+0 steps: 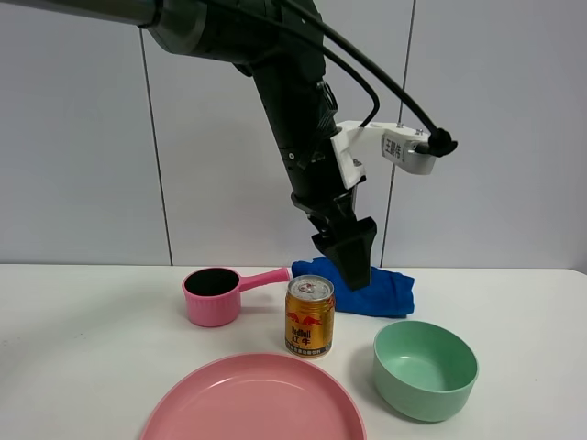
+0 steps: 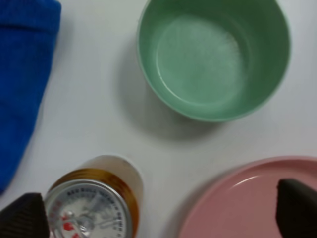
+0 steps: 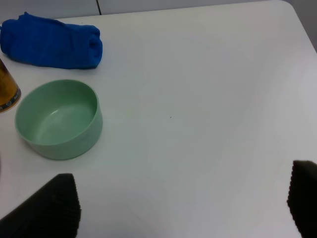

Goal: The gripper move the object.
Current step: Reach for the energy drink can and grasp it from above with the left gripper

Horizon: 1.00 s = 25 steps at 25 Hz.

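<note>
My left pincer [image 1: 356, 268] hangs, jaws wide apart, just above and beside the can [image 1: 309, 316], which stands ungripped on the surface [image 1: 83, 357], its move not yet begun.

**Cropped, hidden and blurred parts**

The near rim of the pink plate [image 1: 252, 403] is cut off by the exterior view's lower edge, and the blue cloth [image 1: 393, 295] is partly hidden behind the left end effector [image 1: 353, 270]. In the left wrist view the top of the can [image 1: 309, 316] is blurred and cropped, so only some of its printing can be read. In the right wrist view only a sliver of the can is shown, and only the fingertips [image 3: 49, 208] of the right end effector [image 3: 185, 203] are seen.
</note>
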Motion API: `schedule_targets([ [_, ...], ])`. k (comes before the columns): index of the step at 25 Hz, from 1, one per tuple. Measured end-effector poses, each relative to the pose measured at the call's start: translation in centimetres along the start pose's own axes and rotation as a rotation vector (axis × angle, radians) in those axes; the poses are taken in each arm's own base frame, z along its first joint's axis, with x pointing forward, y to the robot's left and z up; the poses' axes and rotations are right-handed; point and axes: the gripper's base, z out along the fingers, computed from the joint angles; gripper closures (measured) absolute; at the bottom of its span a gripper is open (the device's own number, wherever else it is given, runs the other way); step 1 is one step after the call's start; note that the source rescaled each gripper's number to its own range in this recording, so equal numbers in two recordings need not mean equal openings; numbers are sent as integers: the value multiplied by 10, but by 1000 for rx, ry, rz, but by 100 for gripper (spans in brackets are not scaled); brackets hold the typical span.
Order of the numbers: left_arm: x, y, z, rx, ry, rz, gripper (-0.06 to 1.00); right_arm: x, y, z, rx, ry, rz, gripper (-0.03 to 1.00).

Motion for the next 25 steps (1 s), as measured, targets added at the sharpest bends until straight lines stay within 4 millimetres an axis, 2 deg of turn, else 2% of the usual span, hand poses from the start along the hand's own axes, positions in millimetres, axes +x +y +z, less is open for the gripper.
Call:
schedule_targets([
  [9,2,9,14,-69,3,134,-6,0,0,0,0,0,0,-3],
  [16,14,14,49,-48,76,161,-6,0,0,0,0,0,0,-3],
  [25,22,20,66,-81,124,214,-5,0,0,0,0,0,0,-3],
])
